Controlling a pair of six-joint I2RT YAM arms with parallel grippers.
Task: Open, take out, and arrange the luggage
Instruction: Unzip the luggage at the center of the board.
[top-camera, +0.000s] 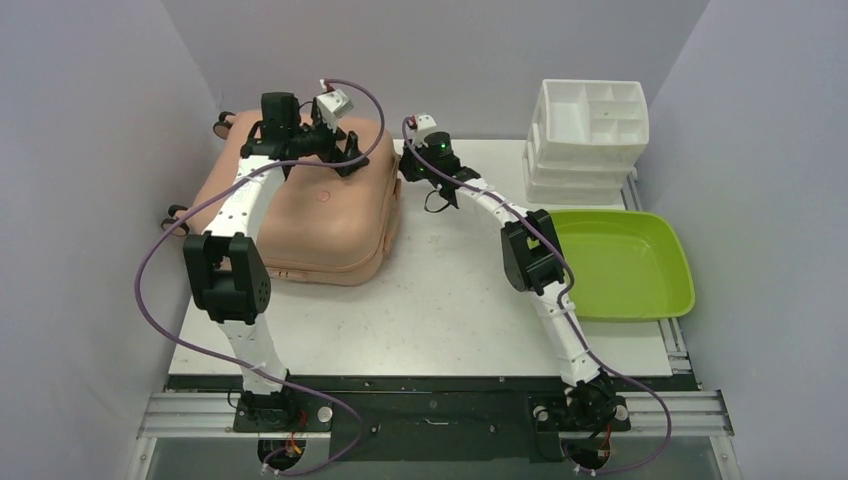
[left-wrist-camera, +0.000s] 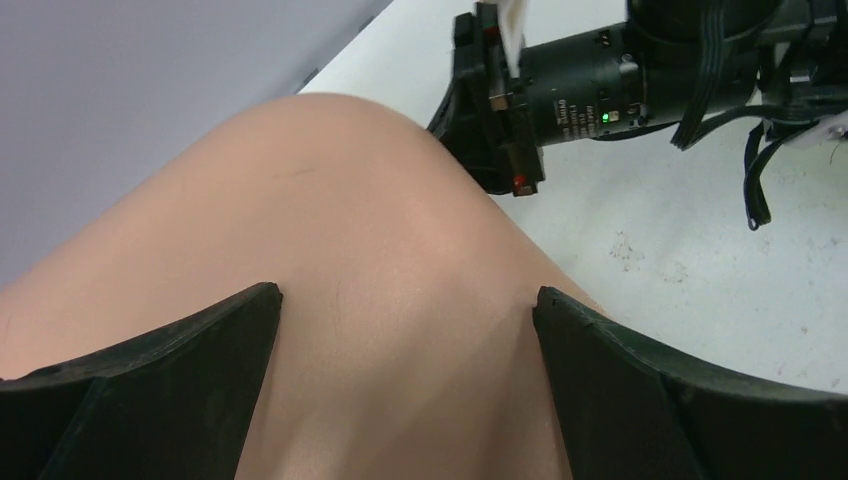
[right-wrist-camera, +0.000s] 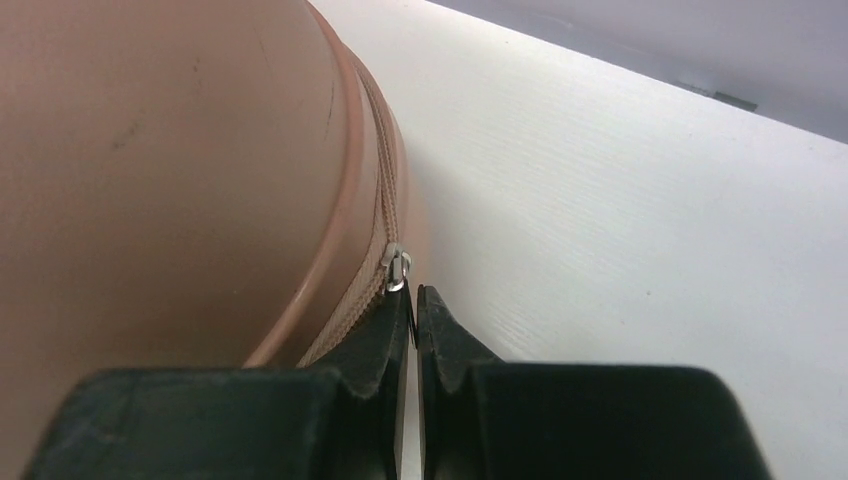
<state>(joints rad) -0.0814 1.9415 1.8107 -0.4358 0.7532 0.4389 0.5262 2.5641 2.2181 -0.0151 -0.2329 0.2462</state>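
Luggage (top-camera: 320, 215): we are judging it rigid and slick, so right fingers (right-wrist-camera: 383, 345) are pinching the zipper pull (right-wrist-camera: 397, 268); left fingers (left-wrist-camera: 170, 385) are hovering released above.

Bright, even light from above fills the overhead view. The white table (top-camera: 430, 300) carries only faint, soft shadows beneath the arms (top-camera: 240, 215), and the green tray (top-camera: 640, 290) shows a mild sheen. In the left wrist view the suitcase (left-wrist-camera: 380, 280) has a pale, diffuse highlight, while the left gripper (left-wrist-camera: 405, 300) is near-black, without detail. In the right wrist view the right gripper (right-wrist-camera: 413, 295) is blurred, the zipper pull (right-wrist-camera: 396, 270) fairly sharp, and the table nearly washed out.
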